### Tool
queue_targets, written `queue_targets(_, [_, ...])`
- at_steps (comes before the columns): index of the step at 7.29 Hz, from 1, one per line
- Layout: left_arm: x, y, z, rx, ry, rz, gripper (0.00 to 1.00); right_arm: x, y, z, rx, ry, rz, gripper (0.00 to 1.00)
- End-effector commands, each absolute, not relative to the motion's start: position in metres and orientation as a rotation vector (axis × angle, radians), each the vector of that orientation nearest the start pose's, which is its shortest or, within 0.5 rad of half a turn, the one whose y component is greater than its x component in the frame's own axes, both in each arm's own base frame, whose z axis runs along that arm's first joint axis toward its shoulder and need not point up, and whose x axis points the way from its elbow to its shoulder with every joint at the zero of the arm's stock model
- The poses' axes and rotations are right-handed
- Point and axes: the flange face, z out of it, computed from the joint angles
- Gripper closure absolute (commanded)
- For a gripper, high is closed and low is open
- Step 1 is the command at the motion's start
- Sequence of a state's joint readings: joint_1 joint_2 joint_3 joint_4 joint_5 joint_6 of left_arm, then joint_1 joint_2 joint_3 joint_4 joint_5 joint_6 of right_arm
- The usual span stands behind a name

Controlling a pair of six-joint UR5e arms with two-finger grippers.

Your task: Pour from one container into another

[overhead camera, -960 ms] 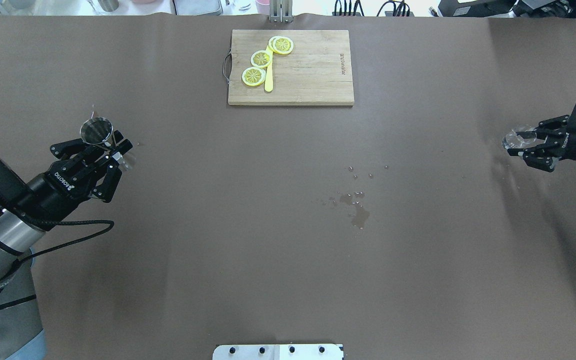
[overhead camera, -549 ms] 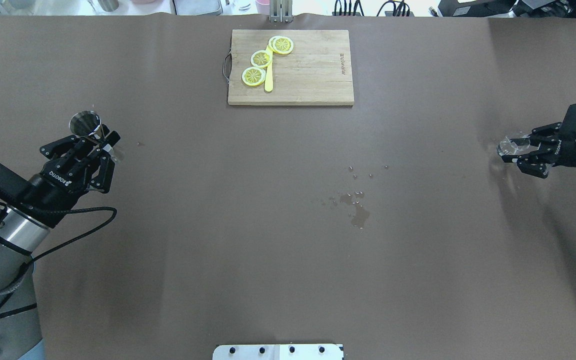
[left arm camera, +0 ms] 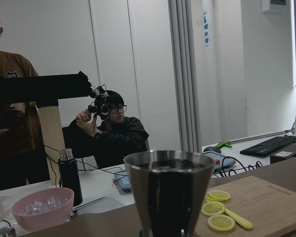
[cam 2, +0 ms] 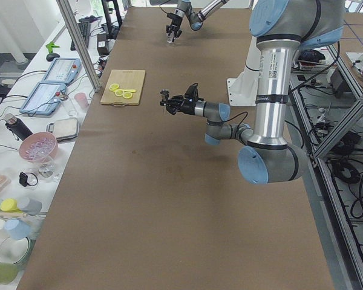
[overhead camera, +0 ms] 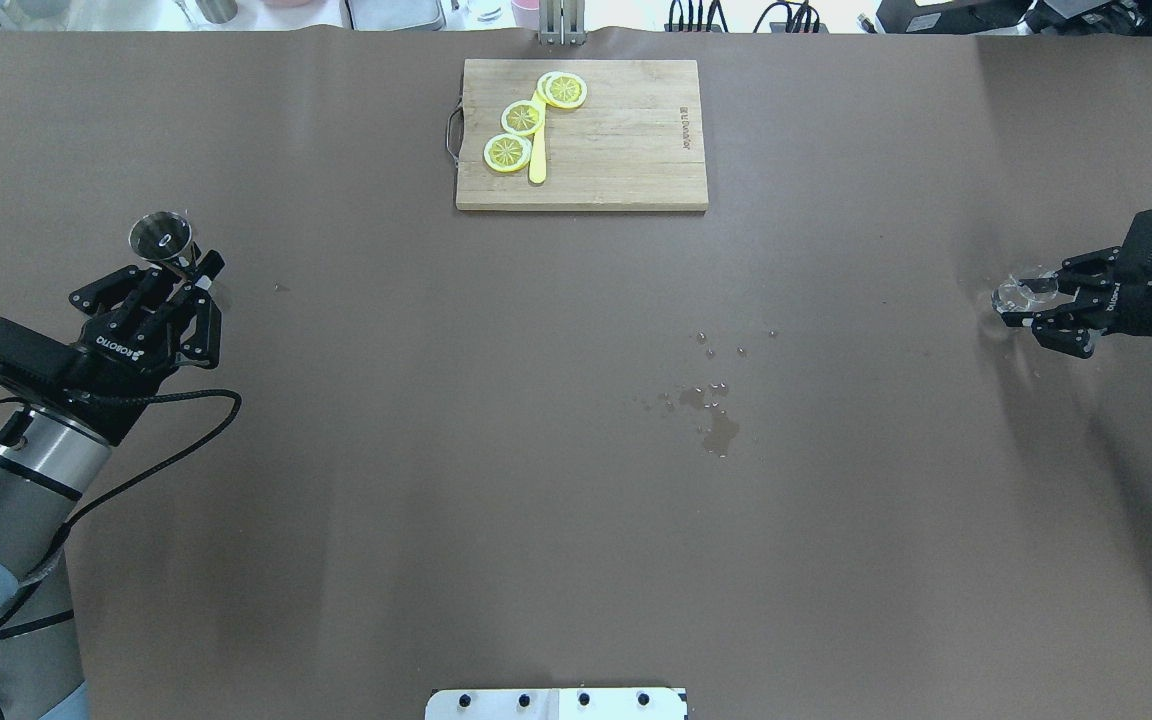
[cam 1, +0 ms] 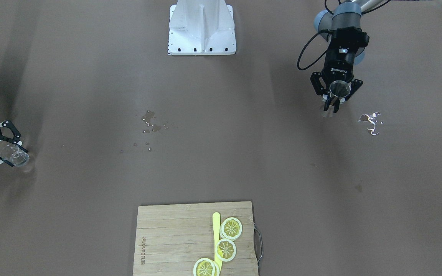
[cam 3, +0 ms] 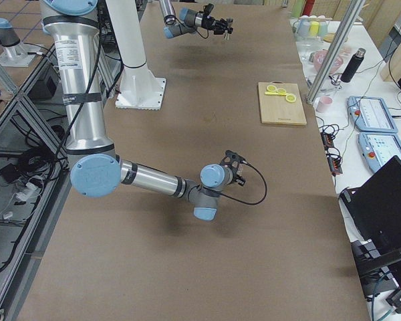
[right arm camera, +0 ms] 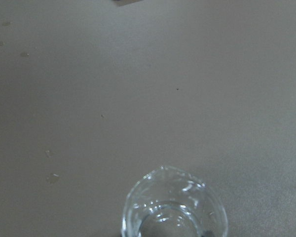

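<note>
Reading the overhead camera, I have the left gripper (overhead camera: pixel 179 272) at 9 o'clock of the table (overhead camera: pixel 436 560), its fingers pinching the narrow waist of the jigger (overhead camera: pixel 162 236). The jigger stands upright, just off the fingers' 12 o'clock side, with its open mouth toward the camera. My left wrist camera shows its rim level. Its foot is well clear of the table. Behind it in that wrist view I see a pink bowl (left arm camera: pixel 42 207), a dark bottle (left arm camera: pixel 69 173) and two people past the table's far edge.

At 12 o'clock lies the cutting board (overhead camera: pixel 626 150), with three lemon slices (overhead camera: pixel 508 152) and a yellow stick (overhead camera: pixel 537 165) on its left half.

Near the centre, a little toward 4 o'clock, a small puddle (overhead camera: pixel 720 430) and scattered drops wet the table.

At 3 o'clock the right gripper (overhead camera: pixel 1018 304) is clamped on the glass (overhead camera: pixel 1008 292), one finger on each side, with the glass at the 9 o'clock end of the fingers. My right wrist camera looks into its round mouth, with brown table around it. The jigger and the glass are well apart, at opposite ends of the table.
</note>
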State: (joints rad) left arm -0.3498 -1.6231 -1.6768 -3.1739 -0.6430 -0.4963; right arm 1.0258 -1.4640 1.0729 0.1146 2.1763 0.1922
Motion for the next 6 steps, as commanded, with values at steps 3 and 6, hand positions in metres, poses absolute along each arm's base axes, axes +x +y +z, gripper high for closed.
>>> queue_targets(3, [0.365,-0.366,0.448,1.420,0.707,-0.363,1.00,-0.204,-0.474,0.668,1.008,-0.952,-0.682,0.94])
queue_targets(6, [0.373,-0.379,0.462,1.369,0.653,-0.407,1.00,-0.204,-0.474,0.669,1.006,-0.954,-0.680,0.01])
